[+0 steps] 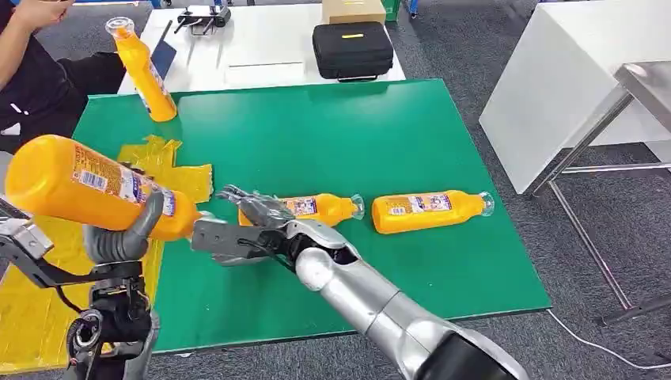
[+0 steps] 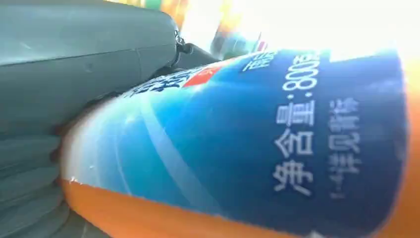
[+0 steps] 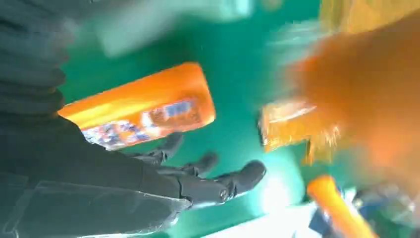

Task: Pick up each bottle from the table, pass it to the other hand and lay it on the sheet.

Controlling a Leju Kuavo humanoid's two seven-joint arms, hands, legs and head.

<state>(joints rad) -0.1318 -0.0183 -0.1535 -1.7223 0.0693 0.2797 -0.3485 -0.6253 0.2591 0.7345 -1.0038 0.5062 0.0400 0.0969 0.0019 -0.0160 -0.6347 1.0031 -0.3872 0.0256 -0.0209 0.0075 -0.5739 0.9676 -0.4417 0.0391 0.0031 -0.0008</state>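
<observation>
I see the left hand [image 1: 119, 237] grasping an orange bottle [image 1: 87, 190], lifted over the yellow sheet [image 1: 32, 309] — neck toward the right hand [image 1: 237, 229], fingers spread, empty. Two bottles [image 1: 431, 210] lie on the green mat [image 1: 316, 134] beyond.

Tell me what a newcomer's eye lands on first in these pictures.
First, the big orange bottle gripped by the left hand above the yellow sheet at the green mat's left side. Next, the right hand, fingers spread, drawing away from its neck. Behind it two more bottles lie on the mat, and a fourth stands at the far left corner beside a seated person.
</observation>
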